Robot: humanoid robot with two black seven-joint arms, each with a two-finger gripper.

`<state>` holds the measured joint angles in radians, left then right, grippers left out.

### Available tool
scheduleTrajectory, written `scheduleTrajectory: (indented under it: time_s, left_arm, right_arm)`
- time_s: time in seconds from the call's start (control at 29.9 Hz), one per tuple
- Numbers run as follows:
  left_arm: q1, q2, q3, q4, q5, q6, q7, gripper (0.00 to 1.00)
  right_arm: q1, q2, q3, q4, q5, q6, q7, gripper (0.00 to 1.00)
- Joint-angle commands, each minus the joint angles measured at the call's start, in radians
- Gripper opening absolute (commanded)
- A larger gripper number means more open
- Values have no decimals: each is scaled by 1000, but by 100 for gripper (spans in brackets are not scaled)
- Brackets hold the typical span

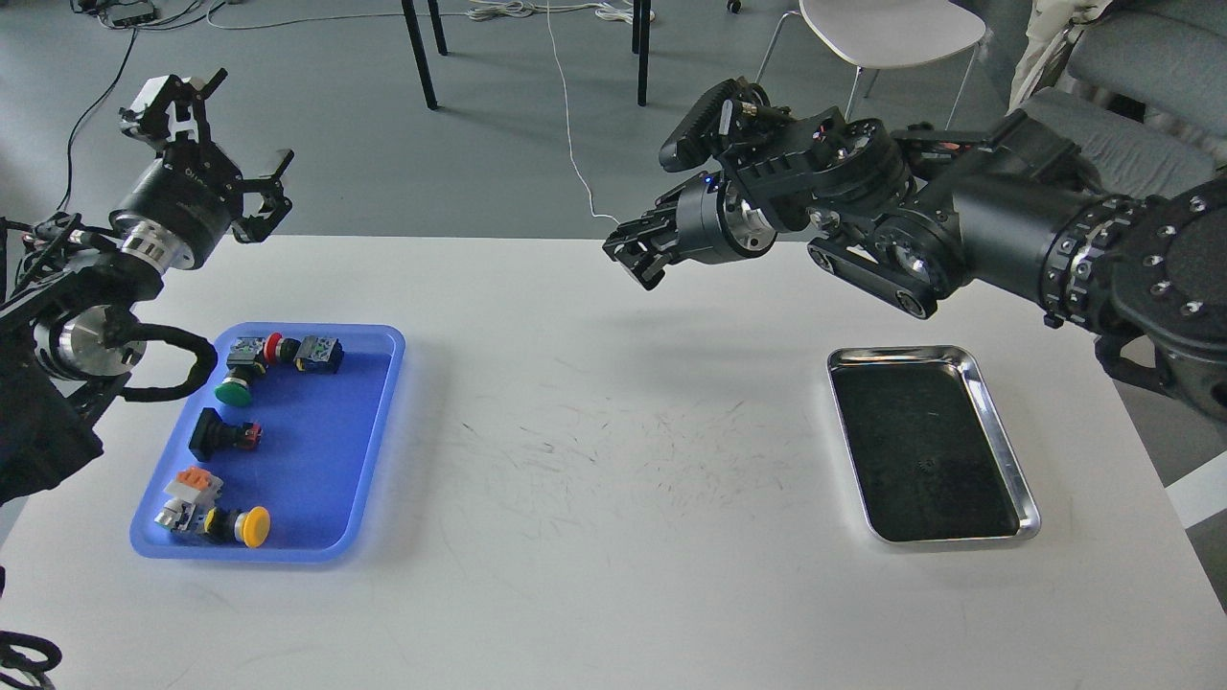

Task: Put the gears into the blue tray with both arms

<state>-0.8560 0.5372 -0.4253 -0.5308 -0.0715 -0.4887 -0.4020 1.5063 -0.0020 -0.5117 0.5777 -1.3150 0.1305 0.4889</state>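
Observation:
The blue tray (326, 460) lies on the left of the white table and holds several coloured push-button switches. My left gripper (220, 144) hangs open and empty, up and to the left of the tray's far end. My right gripper (635, 261) is in the air over the far middle of the table, pointing left. Its fingers are drawn together, and I cannot make out anything between them. One faint dark round shape, perhaps a gear (925, 466), lies on the floor of the silver tray (997, 422).
The silver tray sits on the table's right side, under my right forearm (1007, 230). Switches (240, 379) cluster at the blue tray's left side. Chairs (887, 38) and cables stand on the floor beyond the far edge.

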Motion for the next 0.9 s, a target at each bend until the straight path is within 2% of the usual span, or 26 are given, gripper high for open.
scheduleTrajectory:
  time_s: [0.0, 0.2, 0.37, 0.57, 0.87]
  left_arm:
    - [-2, 17, 0, -1, 1, 0, 0, 99]
    - [-3, 32, 0, -3, 1, 0, 0, 99]
    - [-2, 59, 0, -29, 1, 0, 0, 99]
    - [-2, 78, -1, -34, -1, 0, 0, 99]
    - [-2, 101, -1, -55, -1, 0, 0, 99]
  right_arm:
    - [-26, 2, 36, -2, 0, -43, 0, 1]
    - [-101, 2, 127, 17, 7, -175, 0, 1]
    - [-169, 2, 131, 34, 0, -276, 0, 1]
    - [-198, 2, 133, 62, -1, -318, 0, 1]
    - [-219, 2, 118, 163, -47, -319, 0, 1]
